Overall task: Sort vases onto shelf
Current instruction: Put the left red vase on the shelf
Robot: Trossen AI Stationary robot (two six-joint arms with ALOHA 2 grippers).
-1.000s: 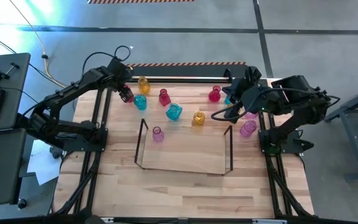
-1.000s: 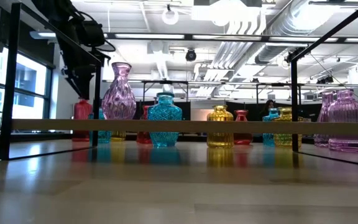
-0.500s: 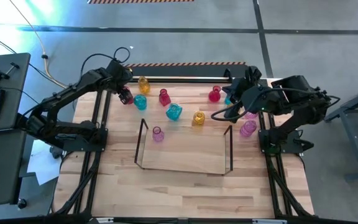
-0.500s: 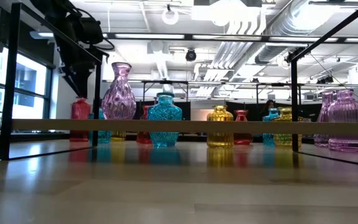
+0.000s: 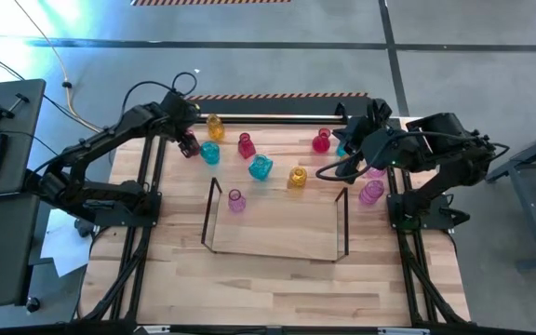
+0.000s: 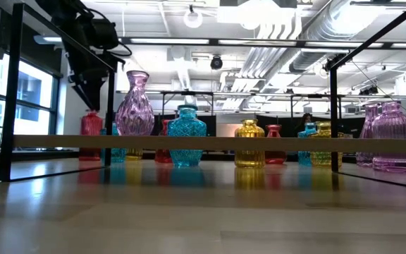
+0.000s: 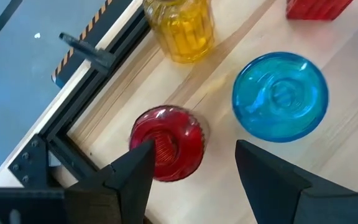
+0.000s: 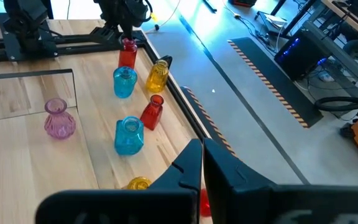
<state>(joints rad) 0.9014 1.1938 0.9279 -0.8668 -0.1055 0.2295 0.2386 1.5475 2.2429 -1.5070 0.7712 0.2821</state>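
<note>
Currently left gripper point(image 5: 188, 142) fingers apart, above red vase point(image 7: 166, 143) at far-left table edge | shelf point(image 5: 277, 253) mid-table holds one pink vase point(image 5: 236, 201), left end | other vases behind shelf | right gripper point(image 5: 349, 146) fingers together, far right.

From where I sit, I can't make out any lettering, label, brand mark or number in any of the four views. The nearest thing to a sign is the strip of orange-and-black hazard striping point(image 5: 282, 95) running along the floor just beyond the far edge of the table; it carries no words that I can read.
</note>
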